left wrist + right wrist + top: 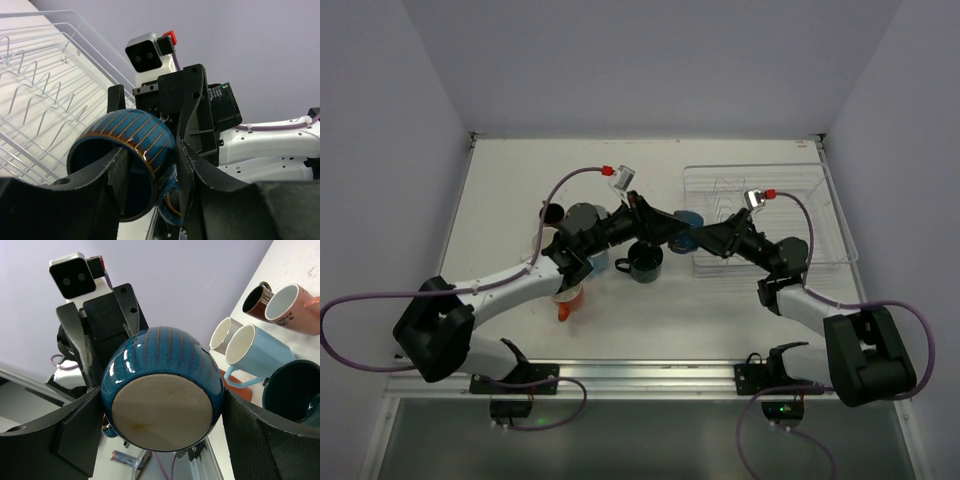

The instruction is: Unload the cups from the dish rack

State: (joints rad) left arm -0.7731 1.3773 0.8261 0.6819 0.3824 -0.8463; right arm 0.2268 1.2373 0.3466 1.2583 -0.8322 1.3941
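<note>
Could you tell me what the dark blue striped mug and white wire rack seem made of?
The dark blue striped mug looks like glazed ceramic: glossy sides, matte unglazed beige base. The white wire rack is probably coated metal: thin, smoothly bent rods; plastic cannot be excluded.

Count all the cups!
7. The dark blue striped mug is in the right gripper. On the table: brown mug, pink mug, white mug, light blue mug, dark teal mug, orange mug. Others may hide.

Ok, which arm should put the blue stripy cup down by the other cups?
Probably left. The right gripper holds the dark blue cup and the left gripper is closing on it; the other cups stand on the left arm's side, away from the dish rack.
</note>
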